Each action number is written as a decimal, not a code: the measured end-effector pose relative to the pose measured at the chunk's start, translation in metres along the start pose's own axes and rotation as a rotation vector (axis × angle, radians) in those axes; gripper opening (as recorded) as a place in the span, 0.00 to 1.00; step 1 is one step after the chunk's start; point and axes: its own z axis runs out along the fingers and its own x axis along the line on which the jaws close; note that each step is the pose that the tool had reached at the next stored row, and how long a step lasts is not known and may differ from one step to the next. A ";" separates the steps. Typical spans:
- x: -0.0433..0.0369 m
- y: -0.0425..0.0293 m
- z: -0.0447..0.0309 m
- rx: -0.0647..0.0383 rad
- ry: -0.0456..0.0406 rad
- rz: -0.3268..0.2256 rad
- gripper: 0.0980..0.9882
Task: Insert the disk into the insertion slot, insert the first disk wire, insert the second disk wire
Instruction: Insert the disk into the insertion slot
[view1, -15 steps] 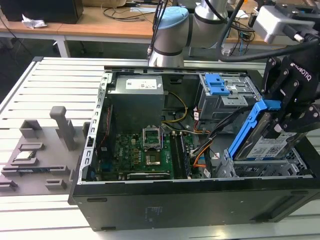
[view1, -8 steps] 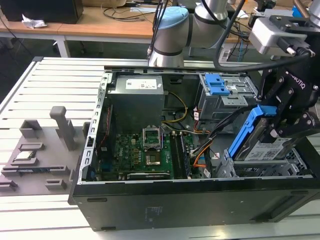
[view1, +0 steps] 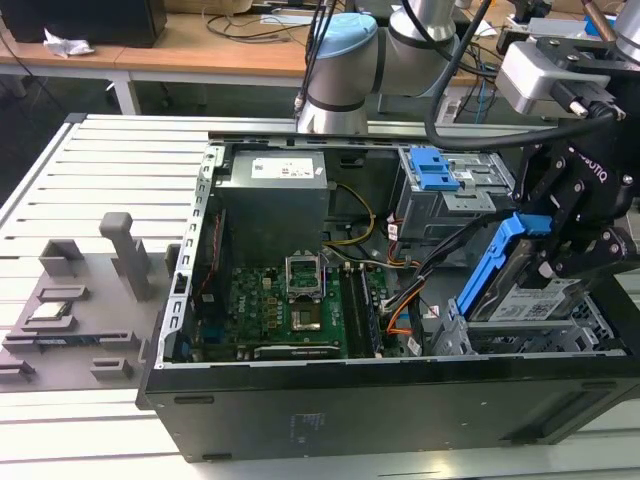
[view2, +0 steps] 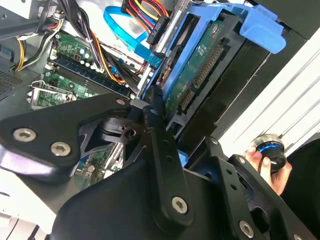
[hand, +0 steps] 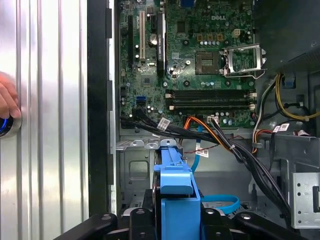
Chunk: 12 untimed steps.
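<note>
Working on step one right now: getting the disk (view1: 528, 298) down into the insertion slot (view1: 592, 322), over at the near corner of the open computer case (view1: 350, 410) on the exterior view's right. Gripping it with the gripper (view1: 553, 258), squeezing the fingers (hand: 146, 220) in against both sides of the blue carrier frame (hand: 175, 192) in the first wrist view, so properly carrying it, not just touching. Holding it steeply tilted rather than flat, keeping one end up at the fingers and the other end down at the slot's mouth. Not managing to tell whether the low end is touching the sheet metal. Guessing at somewhere partway through this first insertion, definitely not calling it seated yet. Reckoning on the step needing the tilt levelled out and the carrier edges lined up square with the perforated walls while pushing in. Also needing to stay clear of the black cable bundle (hand: 145, 120) crossing just beside the bay. Leaving the first disk wire (view2: 120, 25) unplugged for now, seeing it looping loose inside the case near the disk in the second wrist view. Reaching with the arm (view1: 340, 60) from its base at the far edge of the table (view1: 100, 150), stretching across above the case toward the exterior view's right and pointing the wrist down at that slot corner.
</note>
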 end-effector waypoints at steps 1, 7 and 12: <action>0.0000 0.0000 0.0000 0.000 -0.0001 0.000 0.31; 0.0000 0.0000 0.0001 0.000 -0.0001 0.000 0.29; 0.0000 0.0000 0.0001 0.000 -0.0001 0.000 0.08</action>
